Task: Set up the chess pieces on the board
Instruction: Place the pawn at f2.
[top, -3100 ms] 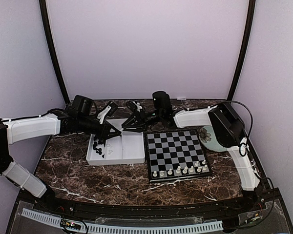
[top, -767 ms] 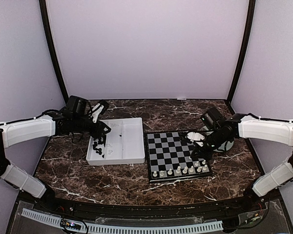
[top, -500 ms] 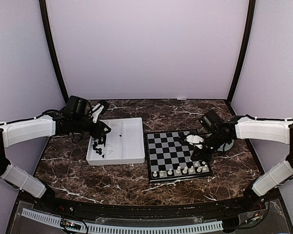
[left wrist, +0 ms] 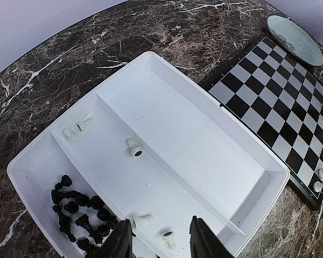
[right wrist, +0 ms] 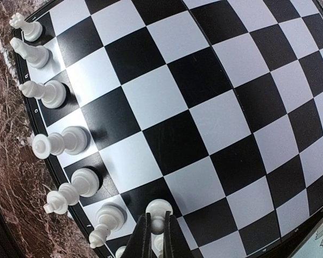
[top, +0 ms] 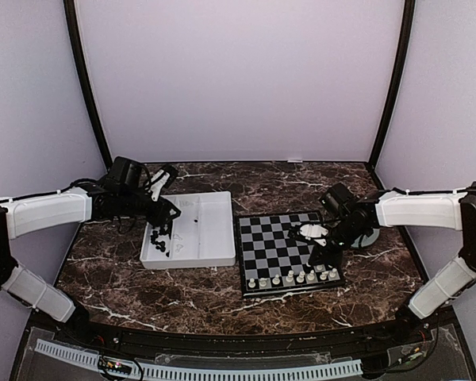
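The board (top: 278, 238) lies right of the white tray (top: 210, 254); it fills the right wrist view (right wrist: 204, 107). Several white pieces (top: 300, 277) stand in its near row, also along the left edge in the right wrist view (right wrist: 59, 143). My right gripper (right wrist: 157, 236) is shut on a white pawn (right wrist: 159, 209), low over the board's near right squares (top: 317, 255). My left gripper (left wrist: 160, 242) is open above the tray (left wrist: 204, 140). Loose white pieces (left wrist: 133, 147) lie in the middle compartment and several black pieces (left wrist: 75, 207) in the left one.
A pale green round plate (top: 363, 236) sits right of the board, partly under the right arm; it also shows in the left wrist view (left wrist: 294, 38). The table is dark marble (top: 190, 298). The tray's right compartment holds nothing.
The right arm swung from the tray across to the board's right side, then crept left and down over the near right squares. The left arm drew back a little to the left and its gripper opened wider.
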Robot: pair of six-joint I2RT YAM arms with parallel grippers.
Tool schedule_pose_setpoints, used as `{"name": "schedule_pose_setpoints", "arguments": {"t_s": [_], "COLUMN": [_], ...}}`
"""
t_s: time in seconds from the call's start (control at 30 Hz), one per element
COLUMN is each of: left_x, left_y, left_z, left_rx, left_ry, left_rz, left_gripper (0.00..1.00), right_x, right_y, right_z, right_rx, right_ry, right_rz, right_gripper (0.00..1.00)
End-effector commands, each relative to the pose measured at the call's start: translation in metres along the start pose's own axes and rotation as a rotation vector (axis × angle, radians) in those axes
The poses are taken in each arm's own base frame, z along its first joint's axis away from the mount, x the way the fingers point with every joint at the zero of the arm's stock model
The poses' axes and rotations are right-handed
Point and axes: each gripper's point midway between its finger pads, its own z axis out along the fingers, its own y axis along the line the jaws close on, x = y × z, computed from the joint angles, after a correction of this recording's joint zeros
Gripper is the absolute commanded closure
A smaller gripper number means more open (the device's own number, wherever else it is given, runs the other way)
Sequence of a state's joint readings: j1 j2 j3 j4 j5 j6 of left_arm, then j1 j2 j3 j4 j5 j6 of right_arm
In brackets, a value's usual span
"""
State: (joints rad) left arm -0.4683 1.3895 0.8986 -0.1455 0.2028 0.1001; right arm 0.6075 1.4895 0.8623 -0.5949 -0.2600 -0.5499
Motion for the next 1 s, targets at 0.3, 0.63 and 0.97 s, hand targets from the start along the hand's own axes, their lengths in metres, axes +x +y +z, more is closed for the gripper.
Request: {"name": "schedule_pose_setpoints", "arguments": {"t_s": [0.3, 0.63, 0.97], "left_x": [0.001, 0.002, 0.001], "left_y": [0.0, 0.0, -0.001], "left_z": [0.0, 0.001, 0.002], "left_rx": [0.007, 0.012, 0.017], "left_ry": [-0.003, 0.002, 0.002], "left_rz": [-0.006, -0.005, -0.009], "left_gripper": [0.62, 0.62, 0.62], "right_x": [0.003, 0.002, -0.009], "right_y": [0.005, 0.005, 0.002], "right_z": [0.01, 0.008, -0.007], "right_rx": [-0.047, -0.047, -0.029], "right_ry": [0.015, 0.019, 0.0], "right_rz": [-0.023, -0.025, -0.034], "right_gripper": [0.91, 0.86, 0.8]}}
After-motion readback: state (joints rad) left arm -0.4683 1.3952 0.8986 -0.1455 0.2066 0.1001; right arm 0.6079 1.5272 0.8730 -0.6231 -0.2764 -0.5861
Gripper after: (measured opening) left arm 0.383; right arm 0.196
